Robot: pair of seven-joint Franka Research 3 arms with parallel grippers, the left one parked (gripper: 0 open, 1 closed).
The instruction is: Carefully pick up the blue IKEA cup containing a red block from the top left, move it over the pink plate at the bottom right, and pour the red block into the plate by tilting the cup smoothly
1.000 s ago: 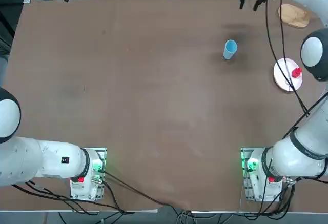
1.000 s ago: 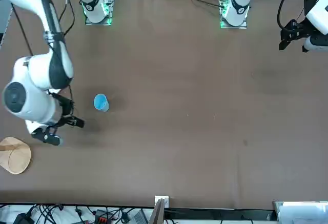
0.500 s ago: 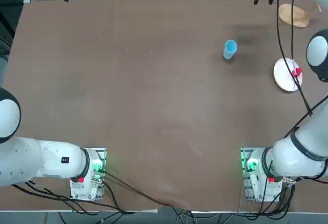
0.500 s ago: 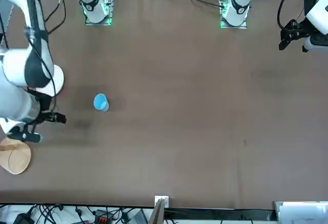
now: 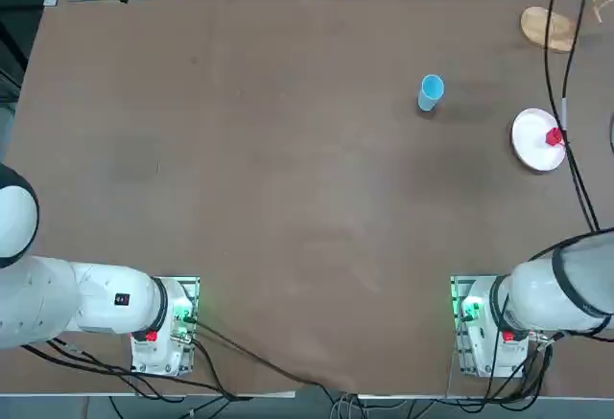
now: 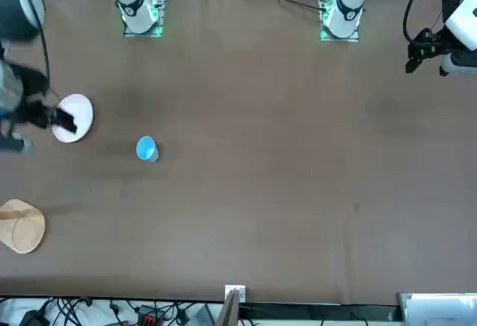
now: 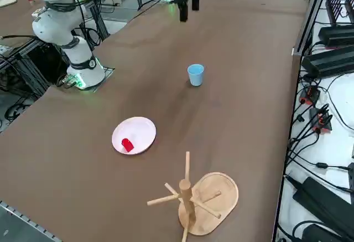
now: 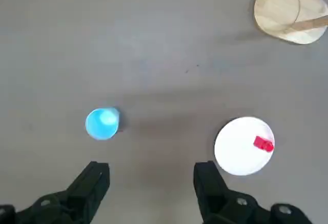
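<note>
Light-blue plastic tumbler, the blue IKEA cup point(image 5: 431, 91), stands upright on the brown surface point(image 5: 288, 170), well apart from the pale pink round plate point(image 5: 531, 148). The tiny red block point(image 5: 554, 136) lies on that plate, near its rim. The right pincer point(image 8: 151, 185) hangs high above both, fingers spread wide, gripping nothing. A tan wooden peg stand point(image 7: 199, 196) sits beyond the plate.

Glossy white arm point(image 5: 561, 290) with black joint bands, green-lit base, trailing black cables, and a black two-fingered hand point(image 8: 151, 190).
</note>
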